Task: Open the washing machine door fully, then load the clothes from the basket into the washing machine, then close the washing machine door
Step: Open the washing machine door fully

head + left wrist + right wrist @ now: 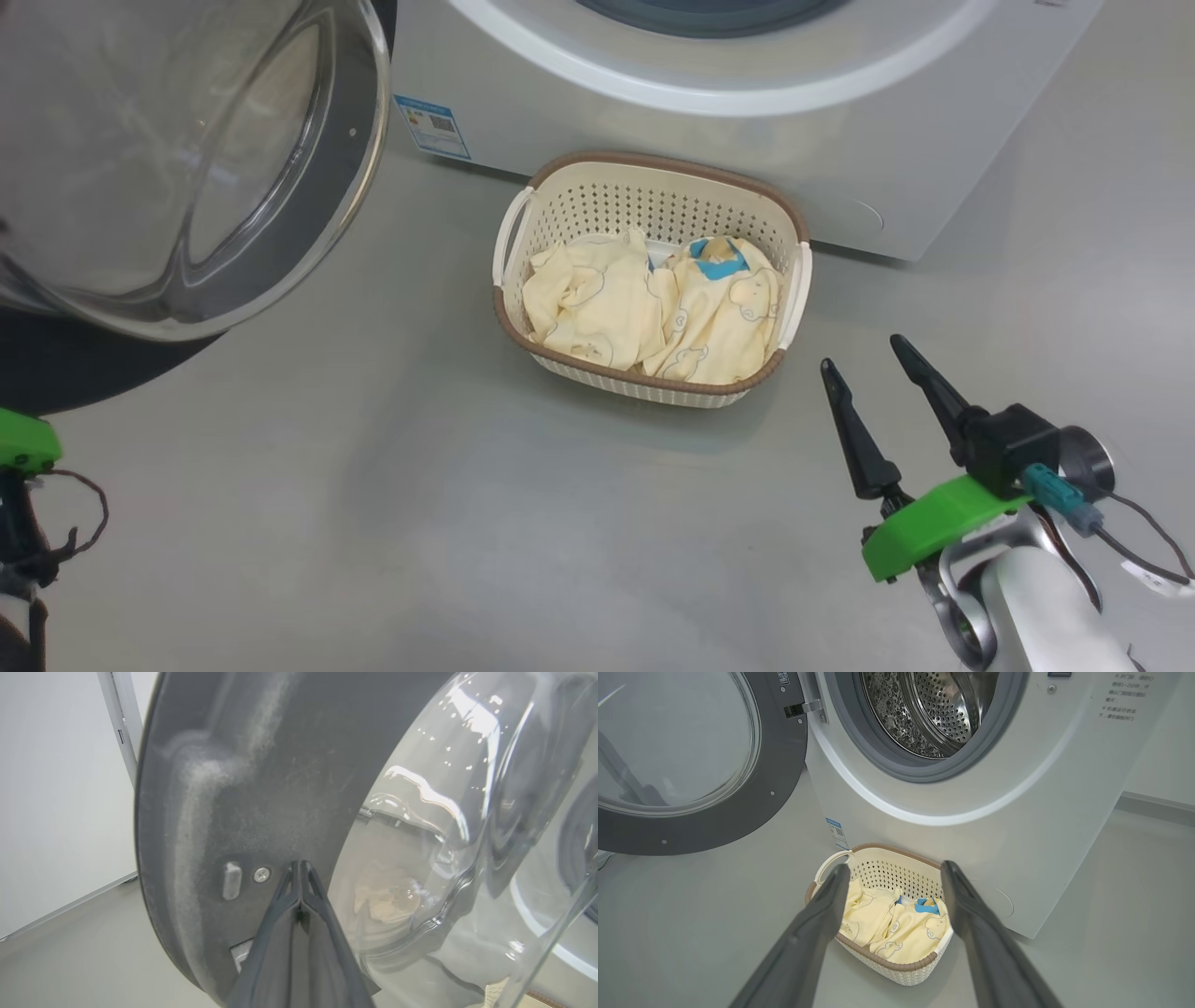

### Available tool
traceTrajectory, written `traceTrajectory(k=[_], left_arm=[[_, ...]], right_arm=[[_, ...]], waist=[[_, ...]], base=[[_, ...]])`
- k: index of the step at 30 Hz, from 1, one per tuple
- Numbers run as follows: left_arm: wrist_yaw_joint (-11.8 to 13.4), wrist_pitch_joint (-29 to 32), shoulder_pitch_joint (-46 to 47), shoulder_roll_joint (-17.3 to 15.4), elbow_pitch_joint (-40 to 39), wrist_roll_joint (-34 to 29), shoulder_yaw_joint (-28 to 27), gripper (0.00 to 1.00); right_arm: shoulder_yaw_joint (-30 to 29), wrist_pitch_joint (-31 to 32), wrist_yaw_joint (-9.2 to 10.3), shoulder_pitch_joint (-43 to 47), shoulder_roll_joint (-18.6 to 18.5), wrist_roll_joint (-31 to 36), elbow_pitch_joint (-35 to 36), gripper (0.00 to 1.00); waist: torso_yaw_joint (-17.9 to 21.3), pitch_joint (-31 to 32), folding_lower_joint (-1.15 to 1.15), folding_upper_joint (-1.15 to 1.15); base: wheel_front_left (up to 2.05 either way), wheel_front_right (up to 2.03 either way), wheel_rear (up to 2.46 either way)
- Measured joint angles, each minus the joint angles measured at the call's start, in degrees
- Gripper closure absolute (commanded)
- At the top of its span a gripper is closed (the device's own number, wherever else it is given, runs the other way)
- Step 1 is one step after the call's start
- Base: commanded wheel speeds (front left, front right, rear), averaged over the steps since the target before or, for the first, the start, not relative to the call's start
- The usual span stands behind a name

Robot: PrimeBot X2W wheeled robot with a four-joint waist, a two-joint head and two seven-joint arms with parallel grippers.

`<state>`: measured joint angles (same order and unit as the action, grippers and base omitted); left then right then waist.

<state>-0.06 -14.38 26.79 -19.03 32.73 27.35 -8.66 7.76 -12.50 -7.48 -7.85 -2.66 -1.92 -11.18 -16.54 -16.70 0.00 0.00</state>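
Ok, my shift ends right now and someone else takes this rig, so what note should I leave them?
Left claw: shut, holding nothing, tips at the dark inner rim of the washing machine door.
Right claw: open, empty, to the right of the basket.
Things: door swung wide open. The clothes lie in the basket, on the floor before the washing machine. What shows of the drum holds nothing.
Done: door opened.
Left: load the clothes, close the door.

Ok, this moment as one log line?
washing machine door: open | left gripper: shut, tips at door's inner rim | right gripper: open, facing basket | clothes: in basket
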Motion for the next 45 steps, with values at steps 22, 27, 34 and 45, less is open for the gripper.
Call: traceTrajectory(k=[22, 27, 34, 45], left_arm=[[-3.01, -0.24, 5.37, 0.3, 5.92, -5.28, -8.47, 1.0], [-3.63, -0.24, 4.16, 1.6, 2.77, -7.25, -9.67, 1.0], [-4.99, -0.24, -1.54, 3.37, -3.31, -9.7, -9.67, 1.0], [-5.52, 0.36, -11.8, 5.7, -16.41, -11.5, -7.53, 1.0]], right_arm=[[-0.1, 0.58, -0.01, -0.87, -0.03, 0.32, 0.43, 0.0], [-0.15, 0.41, -0.01, -0.8, -0.04, -0.33, -0.03, 0.0], [-0.68, -0.88, -0.01, 0.01, -0.03, -2.55, -1.04, 0.0], [-0.02, -1.82, -0.01, 4.09, -0.01, -5.72, -2.14, 0.0]], waist=[[2.03, -0.73, 0.0, 0.0], [2.4, 0.78, 0.0, 0.0], [3.77, 4.04, 0.0, 0.0], [8.78, 9.43, 0.0, 0.0]], base=[[0.0, 0.0, 0.0], [0.0, 0.0, 0.0], [0.0, 0.0, 0.0], [0.0, 0.0, 0.0]])
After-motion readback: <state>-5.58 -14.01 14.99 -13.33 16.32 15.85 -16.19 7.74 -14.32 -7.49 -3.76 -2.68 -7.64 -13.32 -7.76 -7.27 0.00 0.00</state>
